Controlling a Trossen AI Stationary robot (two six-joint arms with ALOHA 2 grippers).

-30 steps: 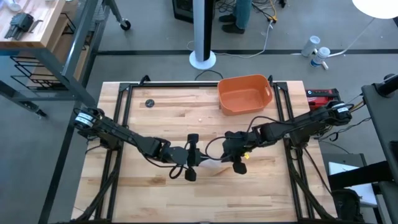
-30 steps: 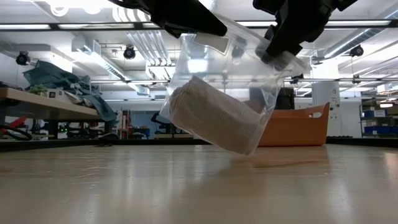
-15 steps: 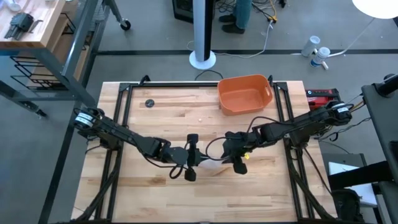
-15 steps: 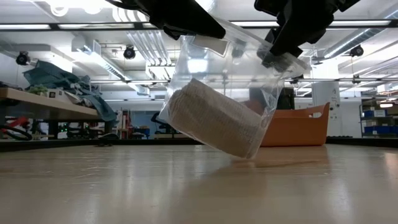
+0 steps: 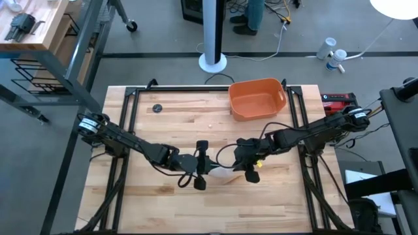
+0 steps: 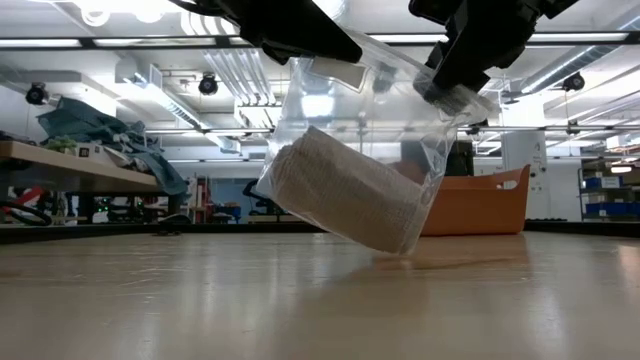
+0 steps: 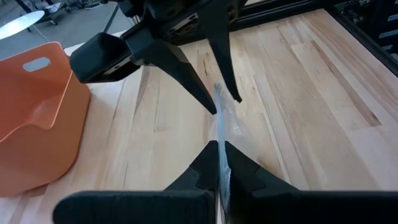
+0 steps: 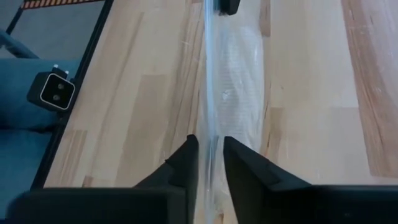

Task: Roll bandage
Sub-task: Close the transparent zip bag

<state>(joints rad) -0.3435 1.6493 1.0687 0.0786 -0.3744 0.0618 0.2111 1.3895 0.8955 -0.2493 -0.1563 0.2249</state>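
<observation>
The bandage (image 6: 345, 200) is an off-white roll lying tilted inside a clear plastic wrapper (image 6: 400, 110). The wrapper hangs over the middle of the table between my two grippers. My left gripper (image 7: 218, 163) is shut on the wrapper's top edge on the left. My right gripper (image 8: 210, 155) is slightly open around the same edge on the right. The high view shows both grippers meeting mid-table, my left gripper (image 5: 210, 166) and my right gripper (image 5: 238, 163). In the right wrist view the bandage (image 8: 244, 81) shows through the film. My left gripper pinches the wrapper's upper edge (image 7: 219, 134) between its two fingers, coming slanting down from the table's left. The wrapper hangs below it with the roll inside. Whether the low corner (image 6: 400, 247) touches the table I cannot tell. My right gripper has the same upper edge (image 8: 209, 124) between its two slightly parted fingers, slanting down from the table's right, opposite my left gripper. The film runs between the two grippers.
An orange tub (image 5: 257, 98) stands at the table's far right, also seen as the orange tub (image 6: 480, 205) behind the wrapper. A small dark disc (image 5: 157, 108) lies at the far left. Bare wood lies near the front edge (image 5: 215, 209).
</observation>
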